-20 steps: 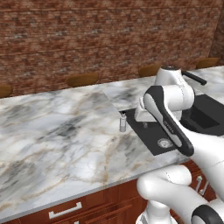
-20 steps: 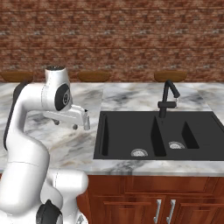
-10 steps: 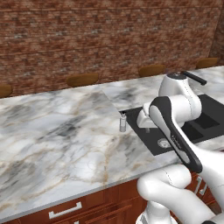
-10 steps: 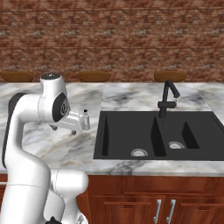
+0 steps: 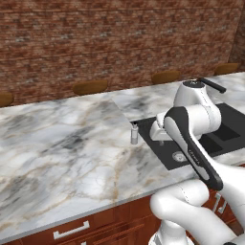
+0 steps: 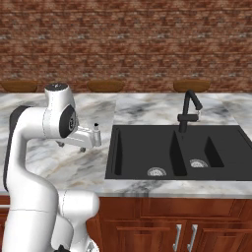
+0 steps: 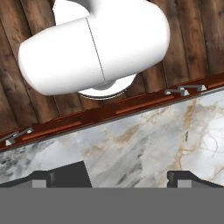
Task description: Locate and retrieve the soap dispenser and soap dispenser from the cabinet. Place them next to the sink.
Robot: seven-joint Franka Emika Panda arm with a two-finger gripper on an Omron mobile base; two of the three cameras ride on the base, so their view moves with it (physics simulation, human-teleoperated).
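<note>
- Marble counter (image 5: 72, 158), grey-veined, is seen at the front edge, with reddish-brown drawer fronts (image 5: 72, 229) below it.
- White arm (image 6: 34, 162) is seen folded over the counter; the gripper (image 6: 91, 140) is carried low above the marble, at about 9 o'clock from the sink (image 6: 142, 147).
- In the hand view, the two dark finger tips (image 7: 65, 177) are seen spread wide apart, with bare marble between them; nothing is grasped.
- Pale grey soap dispenser (image 5: 135, 134) with a dark top is seen standing upright on the counter, just beside the sink's left rim. In the right base view its top (image 6: 96, 126) and much of its body are visible, at the end of the hand.
- Matte black double-basin sink is set into the counter, a silver drain (image 6: 156, 172) in each basin.
- Black angular faucet (image 6: 189, 110) is mounted at the sink's far rim, at about 12 o'clock.
- Brown stool tops (image 6: 106, 86) are lined up beyond the counter's far edge.
- Brick wall (image 6: 126, 39) closes the background.
- Orange dispenser and cabinet: place cannot be told.
</note>
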